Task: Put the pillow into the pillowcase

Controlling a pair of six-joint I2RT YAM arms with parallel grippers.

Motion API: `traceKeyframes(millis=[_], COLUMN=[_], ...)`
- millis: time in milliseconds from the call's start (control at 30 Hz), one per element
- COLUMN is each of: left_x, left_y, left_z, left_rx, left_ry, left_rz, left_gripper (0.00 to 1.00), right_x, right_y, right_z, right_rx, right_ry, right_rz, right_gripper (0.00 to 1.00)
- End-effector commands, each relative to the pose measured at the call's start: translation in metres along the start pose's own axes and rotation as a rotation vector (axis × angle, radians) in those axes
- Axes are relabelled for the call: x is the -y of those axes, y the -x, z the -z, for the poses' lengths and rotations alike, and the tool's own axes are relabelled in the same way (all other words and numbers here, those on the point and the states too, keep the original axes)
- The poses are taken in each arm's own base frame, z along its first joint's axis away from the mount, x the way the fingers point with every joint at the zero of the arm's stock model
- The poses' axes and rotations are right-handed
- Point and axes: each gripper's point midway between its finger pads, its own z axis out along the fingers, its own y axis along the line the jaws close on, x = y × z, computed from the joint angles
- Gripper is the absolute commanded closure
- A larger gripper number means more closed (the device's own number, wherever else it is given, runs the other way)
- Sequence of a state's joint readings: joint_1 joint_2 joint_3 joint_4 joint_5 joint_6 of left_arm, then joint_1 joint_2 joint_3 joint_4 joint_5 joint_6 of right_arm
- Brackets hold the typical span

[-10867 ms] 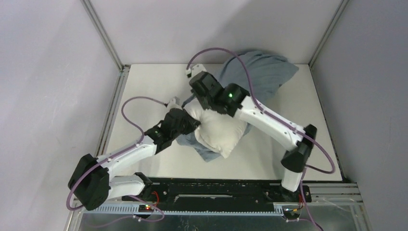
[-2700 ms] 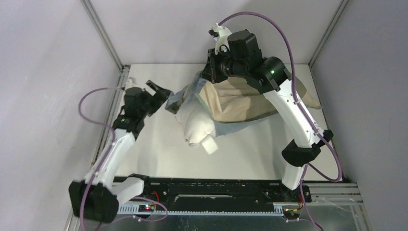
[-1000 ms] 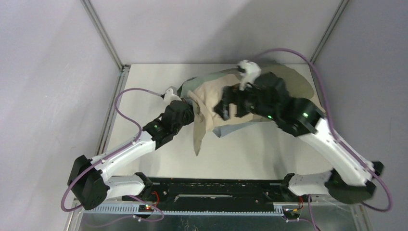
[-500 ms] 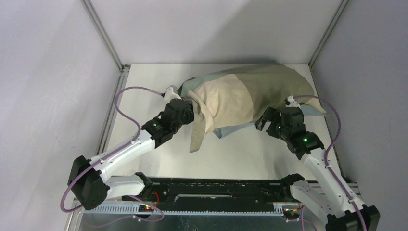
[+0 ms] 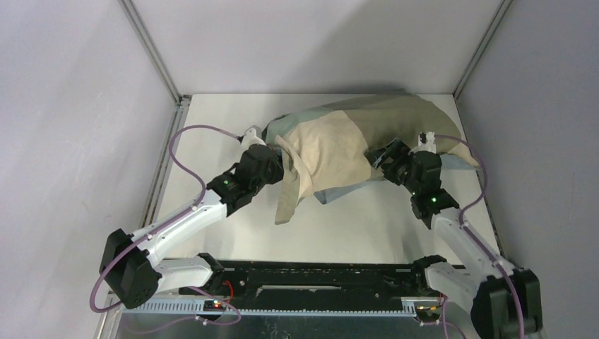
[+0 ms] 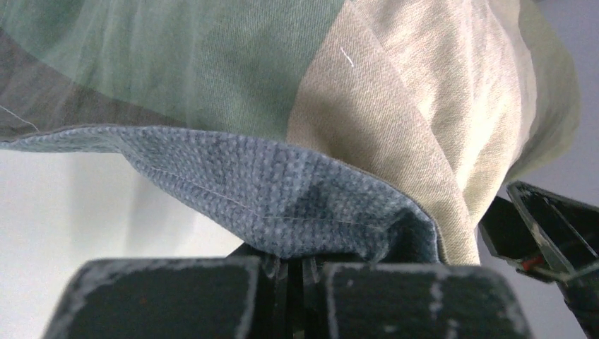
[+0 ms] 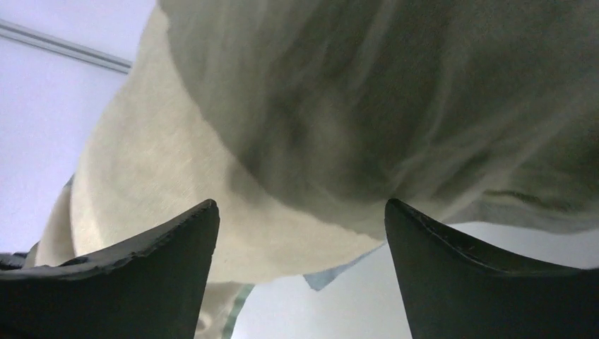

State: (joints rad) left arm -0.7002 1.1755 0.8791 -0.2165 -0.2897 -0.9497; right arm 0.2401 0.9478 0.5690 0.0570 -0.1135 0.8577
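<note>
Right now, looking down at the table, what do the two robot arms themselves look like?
Both the left arm and right arm have white links, chunky black joints, a small green light and a looping purple cable. The black left end effector and right end effector each have two fingers, wedge-shaped on the right.

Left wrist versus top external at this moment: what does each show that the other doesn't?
Only the left wrist view: the left gripper pinched shut on the blue-grey stitched hem of the pillowcase.
Only the top external view: the whole table, the pillowcase's whole mound, and the right gripper with its jaws open at the mound's near edge.
Both: the pillowcase's pale beige inner side turned outward, and the left gripper at its left end.
</note>
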Motion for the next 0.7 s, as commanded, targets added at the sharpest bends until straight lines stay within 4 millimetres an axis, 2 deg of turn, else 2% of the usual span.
traceKeyframes(millis=[0, 33, 67, 133, 167, 233, 267, 300, 400, 467, 500, 533, 567, 633, 667], left_x=[0.039, 0.039, 0.041, 0.041, 0.041, 0.047, 0.051, 0.055, 0.084, 0.106, 0.118, 0.126, 0.130, 0.133, 0.133], left_y=[0.039, 0.039, 0.040, 0.039, 0.038, 0.034, 0.030, 0.026, 0.013, -0.006, -0.013, -0.018, -0.020, -0.017, -0.012], left_z=[0.017, 0.017, 0.018, 0.018, 0.018, 0.022, 0.025, 0.031, 0.062, 0.092, 0.108, 0.121, 0.132, 0.148, 0.154], left_rx=[0.079, 0.077, 0.073, 0.061, 0.050, 0.020, -0.004, -0.028, -0.106, -0.210, -0.257, -0.292, -0.312, -0.318, -0.307], left_ry=[-0.103, -0.100, -0.101, -0.097, -0.090, -0.125, -0.142, -0.162, -0.293, -0.408, -0.469, -0.511, -0.538, -0.566, -0.571], left_rz=[-0.020, -0.034, -0.050, -0.099, -0.126, -0.180, -0.208, -0.234, -0.294, -0.327, -0.330, -0.332, -0.328, -0.292, -0.272], left_gripper=[1.00, 1.00, 1.00, 1.00, 1.00, 1.00, 1.00, 1.00, 1.00, 0.98, 0.92, 0.79, 0.67, 0.52, 0.41], right_x=[-0.030, -0.021, -0.020, -0.032, -0.040, -0.067, -0.094, -0.112, -0.156, -0.181, -0.190, -0.203, -0.209, -0.211, -0.211], right_y=[0.024, 0.020, 0.020, 0.029, 0.036, 0.054, 0.069, 0.075, 0.095, 0.101, 0.103, 0.101, 0.102, 0.096, 0.090], right_z=[-0.013, -0.024, -0.026, -0.021, -0.014, 0.008, 0.024, 0.039, 0.085, 0.107, 0.111, 0.114, 0.109, 0.083, 0.064], right_rx=[0.079, 0.052, 0.035, 0.019, 0.021, 0.055, 0.083, 0.088, 0.115, 0.100, 0.097, 0.091, 0.081, 0.037, 0.012], right_ry=[0.098, 0.056, 0.026, -0.010, -0.033, -0.053, -0.027, -0.020, -0.021, -0.024, -0.038, -0.034, -0.049, -0.089, -0.104], right_rz=[-0.017, -0.007, 0.011, 0.066, 0.102, 0.195, 0.241, 0.287, 0.407, 0.479, 0.520, 0.563, 0.593, 0.645, 0.667], right_gripper=[0.17, 0.24, 0.36, 0.79, 0.98, 1.00, 1.00, 1.00, 1.00, 1.00, 1.00, 1.00, 1.00, 1.00, 1.00])
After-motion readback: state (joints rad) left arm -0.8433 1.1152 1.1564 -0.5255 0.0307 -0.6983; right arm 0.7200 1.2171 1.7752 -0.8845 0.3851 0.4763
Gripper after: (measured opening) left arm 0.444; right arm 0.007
